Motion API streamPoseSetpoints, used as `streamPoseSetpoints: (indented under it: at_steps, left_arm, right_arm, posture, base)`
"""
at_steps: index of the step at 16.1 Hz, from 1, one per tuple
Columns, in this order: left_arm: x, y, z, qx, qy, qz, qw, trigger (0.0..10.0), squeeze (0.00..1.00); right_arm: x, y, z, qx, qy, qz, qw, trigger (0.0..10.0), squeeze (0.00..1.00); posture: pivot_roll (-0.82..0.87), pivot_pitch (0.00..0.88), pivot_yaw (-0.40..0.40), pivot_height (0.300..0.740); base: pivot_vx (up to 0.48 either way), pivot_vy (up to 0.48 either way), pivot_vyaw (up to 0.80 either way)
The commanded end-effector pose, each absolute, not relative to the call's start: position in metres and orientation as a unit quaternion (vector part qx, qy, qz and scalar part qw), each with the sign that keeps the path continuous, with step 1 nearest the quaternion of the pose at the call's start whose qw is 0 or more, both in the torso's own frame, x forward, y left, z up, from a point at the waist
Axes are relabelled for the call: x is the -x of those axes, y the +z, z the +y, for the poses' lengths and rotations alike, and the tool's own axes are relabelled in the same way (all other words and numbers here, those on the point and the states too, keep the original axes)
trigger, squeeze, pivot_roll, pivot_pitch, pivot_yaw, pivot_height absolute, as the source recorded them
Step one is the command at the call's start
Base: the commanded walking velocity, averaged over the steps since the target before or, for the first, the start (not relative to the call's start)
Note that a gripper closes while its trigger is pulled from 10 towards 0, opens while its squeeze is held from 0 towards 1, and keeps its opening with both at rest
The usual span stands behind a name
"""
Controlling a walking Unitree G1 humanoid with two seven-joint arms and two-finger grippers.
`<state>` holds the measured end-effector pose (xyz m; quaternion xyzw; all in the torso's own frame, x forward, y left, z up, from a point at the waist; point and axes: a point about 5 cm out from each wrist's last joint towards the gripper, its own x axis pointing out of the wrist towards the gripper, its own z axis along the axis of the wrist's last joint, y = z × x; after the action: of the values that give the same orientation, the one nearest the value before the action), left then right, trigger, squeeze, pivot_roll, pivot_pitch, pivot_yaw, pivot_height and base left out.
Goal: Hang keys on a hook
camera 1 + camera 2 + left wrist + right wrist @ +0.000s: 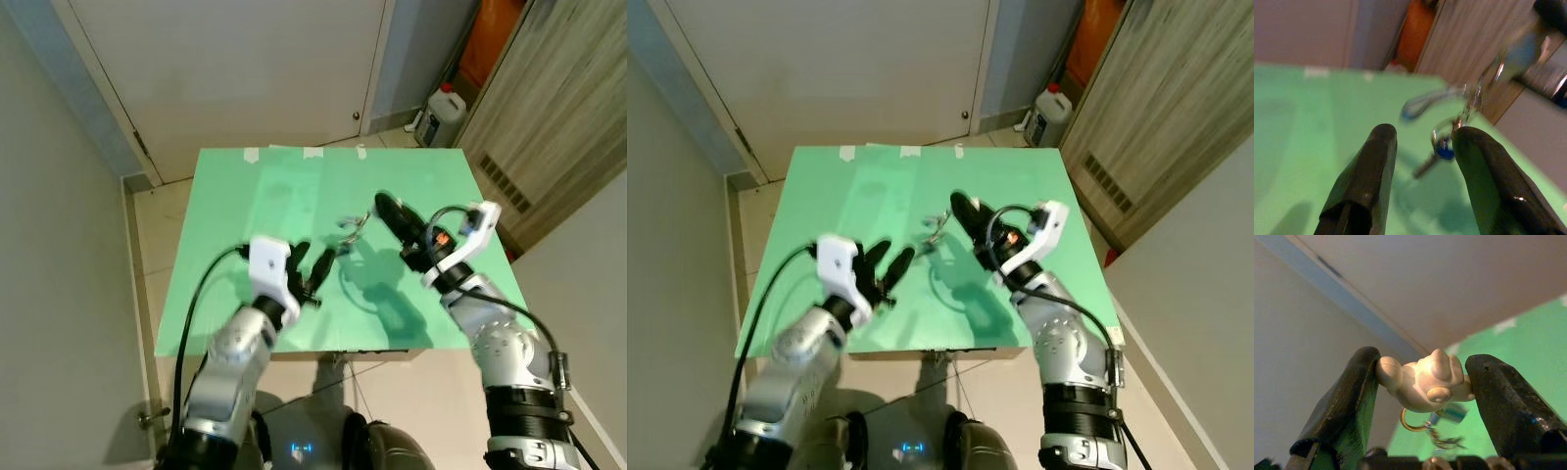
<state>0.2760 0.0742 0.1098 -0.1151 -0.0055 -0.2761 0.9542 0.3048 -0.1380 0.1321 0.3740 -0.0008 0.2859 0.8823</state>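
My right gripper [1422,372] is shut on a cream animal-shaped charm [1422,379]. From a gold ring [1409,423] below the charm dangles a bunch of keys [1445,431]. In the head views this gripper [390,211] is held above the middle of the green table [255,186], and the keys [350,227] hang off its tip to the left. My left gripper [312,266] stands open just left of and below the keys, with nothing between its fingers. In the left wrist view a blue-headed key [1444,150] and a blurred loop [1425,102] hang just past its fingertips [1382,139].
Bits of white tape [312,153] mark the table's far edge. Behind the table stands a white door [245,69]. A white jug [439,114] stands on the floor at the back right, next to a wooden panel wall [558,108]. A grey wall runs along the left.
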Motion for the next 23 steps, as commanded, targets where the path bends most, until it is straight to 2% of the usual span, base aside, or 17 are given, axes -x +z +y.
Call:
streamPoseSetpoints:
  at_steps: [1,3,6,8,10,11,12,14,16,17,18,21,22,23]
  left_arm:
    - [-0.276,0.129,0.067,0.144,-0.304,-0.036,0.941,10.0,0.0]
    - [-0.279,0.18,0.071,0.165,-0.343,-0.122,0.917,10.0,0.0]
    - [-0.285,0.234,0.086,0.057,-0.344,-0.225,0.91,10.0,0.0]
    - [-0.287,0.248,0.091,0.014,-0.338,-0.247,0.908,10.0,0.0]
    - [-0.288,0.248,0.094,0.034,-0.329,-0.238,0.913,10.0,0.0]
    - [-0.288,0.243,0.095,0.033,-0.325,-0.229,0.917,10.0,0.0]
    - [-0.29,0.218,0.097,0.019,-0.313,-0.184,0.932,10.0,0.0]
    - [-0.287,0.187,0.101,0.012,-0.295,-0.133,0.946,10.0,0.0]
    - [-0.281,0.176,0.103,0.036,-0.286,-0.11,0.951,10.0,0.0]
    - [-0.277,0.168,0.102,0.035,-0.286,-0.095,0.953,10.0,0.0]
    - [-0.274,0.161,0.101,0.029,-0.287,-0.083,0.954,10.0,0.0]
    - [-0.258,0.138,0.095,0.034,-0.287,-0.042,0.956,10.0,0.0]
    - [-0.254,0.132,0.096,0.033,-0.279,-0.029,0.959,10.0,0.0]
    - [-0.248,0.124,0.097,0.027,-0.271,-0.016,0.962,10.0,0.0]
  right_arm:
    - [-0.302,0.142,-0.139,-0.383,0.304,-0.017,0.872,10.0,0.0]
    - [-0.302,0.158,-0.135,-0.377,0.33,-0.035,0.864,10.0,0.0]
    - [-0.309,0.19,-0.134,-0.384,0.337,-0.075,0.857,10.0,0.0]
    - [-0.316,0.205,-0.133,-0.371,0.326,-0.088,0.865,10.0,0.0]
    - [-0.319,0.187,-0.121,-0.208,0.315,-0.029,0.926,10.0,0.0]
    - [-0.321,0.175,-0.119,-0.143,0.299,-0.001,0.944,10.0,0.0]
    - [-0.322,0.142,-0.117,0.016,0.266,0.059,0.962,10.0,0.0]
    - [-0.324,0.116,-0.12,0.038,0.222,0.096,0.969,10.0,0.0]
    - [-0.321,0.104,-0.111,0.039,0.232,0.109,0.966,10.0,0.0]
    - [-0.319,0.097,-0.105,0.067,0.248,0.119,0.959,10.0,0.0]
    - [-0.318,0.09,-0.1,0.083,0.263,0.126,0.953,10.0,1.0]
    - [-0.309,0.061,-0.079,0.122,0.307,0.156,0.931,10.0,1.0]
    - [-0.309,0.051,-0.077,0.154,0.297,0.165,0.928,10.0,0.87]
    - [-0.311,0.043,-0.078,0.182,0.276,0.171,0.928,10.0,0.0]
  posture:
    - [0.05,0.172,-0.031,0.74]
    - [0.06,0.169,-0.032,0.74]
    - [0.06,0.158,-0.035,0.74]
    - [0.06,0.149,-0.032,0.74]
    - [0.06,0.145,-0.033,0.74]
    - [0.06,0.146,-0.033,0.74]
    - [0.06,0.154,-0.038,0.74]
    - [0.07,0.173,-0.049,0.74]
    - [0.07,0.194,-0.05,0.74]
    - [0.07,0.203,-0.05,0.74]
    - [0.07,0.214,-0.049,0.74]
    - [0.08,0.253,-0.049,0.74]
    - [0.09,0.273,-0.049,0.74]
    - [0.1,0.283,-0.051,0.74]
  base:
    - [0.0,0.0,0.0]
    - [0.0,0.0,0.0]
    - [0.0,0.0,0.0]
    - [0.0,0.0,0.0]
    - [0.0,0.0,0.0]
    - [0.0,0.0,0.0]
    - [0.0,0.0,0.0]
    - [0.0,0.0,0.0]
    - [0.0,0.0,0.0]
    - [0.0,0.0,0.0]
    - [0.0,0.0,0.0]
    - [0.0,0.0,0.0]
    - [0.0,0.0,0.0]
    - [0.0,0.0,0.0]
